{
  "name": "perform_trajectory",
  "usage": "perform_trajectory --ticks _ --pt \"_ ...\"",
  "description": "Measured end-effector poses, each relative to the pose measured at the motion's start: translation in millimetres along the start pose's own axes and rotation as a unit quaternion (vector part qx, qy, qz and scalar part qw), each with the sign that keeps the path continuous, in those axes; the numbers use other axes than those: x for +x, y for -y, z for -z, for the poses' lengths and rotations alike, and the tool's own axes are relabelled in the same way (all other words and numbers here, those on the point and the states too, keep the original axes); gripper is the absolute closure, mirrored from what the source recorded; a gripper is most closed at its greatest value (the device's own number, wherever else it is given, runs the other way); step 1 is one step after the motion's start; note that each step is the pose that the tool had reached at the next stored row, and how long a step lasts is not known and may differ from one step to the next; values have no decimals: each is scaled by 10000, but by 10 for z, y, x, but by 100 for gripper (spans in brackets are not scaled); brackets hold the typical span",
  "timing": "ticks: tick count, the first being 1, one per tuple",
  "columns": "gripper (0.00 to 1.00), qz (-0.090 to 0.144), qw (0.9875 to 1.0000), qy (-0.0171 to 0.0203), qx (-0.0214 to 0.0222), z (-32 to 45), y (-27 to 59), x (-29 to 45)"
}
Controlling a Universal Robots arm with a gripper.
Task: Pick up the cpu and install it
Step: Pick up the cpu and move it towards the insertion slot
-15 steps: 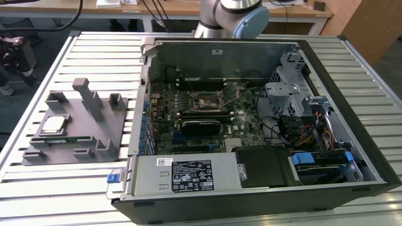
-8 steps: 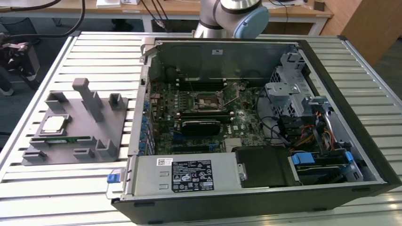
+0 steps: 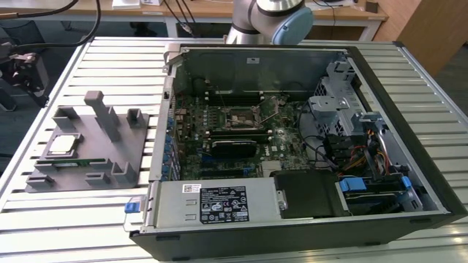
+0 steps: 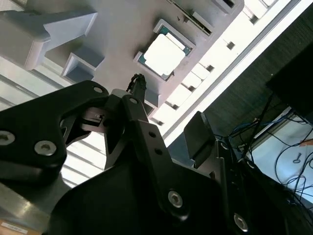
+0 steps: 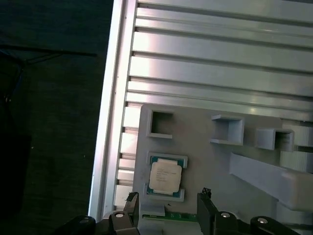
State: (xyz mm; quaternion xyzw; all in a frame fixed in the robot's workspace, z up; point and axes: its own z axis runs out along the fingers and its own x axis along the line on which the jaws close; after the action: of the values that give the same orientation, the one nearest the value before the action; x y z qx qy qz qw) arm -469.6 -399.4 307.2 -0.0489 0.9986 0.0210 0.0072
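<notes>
The cpu (image 3: pixel 61 145), a small square chip with a silvery top, lies flat in its recess on the grey fixture plate (image 3: pixel 87 137), at the exterior view's left beside the open computer case. Both wrist views look down on the cpu (image 5: pixel 165 177) (image 4: pixel 165 53) in its pale holder. My gripper (image 5: pixel 167 195) (image 4: pixel 168 105) hangs above the plate, open, with nothing between its fingers and clear of the chip. One black fingertip (image 5: pixel 131 198) stands on each side of the cpu's line. The motherboard's socket (image 3: pixel 241 118) sits open in the middle of the case.
A long green memory stick (image 3: pixel 76 163) (image 5: pixel 171 215) lies in a slot next to the cpu. Grey posts (image 3: pixel 98 112) rise from the fixture plate. The case walls (image 3: pixel 168 109), drive cage (image 3: pixel 336 104) and cables (image 3: pixel 351 153) surround the motherboard. The slatted table's edge (image 5: pixel 105 122) runs close to the plate.
</notes>
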Motion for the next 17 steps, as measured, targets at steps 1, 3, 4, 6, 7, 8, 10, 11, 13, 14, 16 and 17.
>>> perform_trajectory --ticks 1,3,4,6,7,8,10,11,13,14,16,17 --pt "41 18 10000 -1 0 -9 1 0" --pt "41 62 10000 -2 -1 -27 3 0" --pt "41 87 10000 -3 -2 -37 4 1" --pt "41 134 9999 -5 -2 -54 5 1" --pt "41 156 9999 -6 -3 -62 6 1" --pt "41 198 9998 -8 -3 -77 7 1" --pt "41 238 9997 -10 -4 -93 8 2" --pt "41 279 9996 -12 -5 -111 9 2" --pt "41 314 9995 -13 -5 -136 11 3" --pt "41 329 9995 -14 -6 -151 12 3" --pt "41 344 9994 -14 -6 -183 14 3" --pt "41 345 9994 -14 -6 -201 15 4"
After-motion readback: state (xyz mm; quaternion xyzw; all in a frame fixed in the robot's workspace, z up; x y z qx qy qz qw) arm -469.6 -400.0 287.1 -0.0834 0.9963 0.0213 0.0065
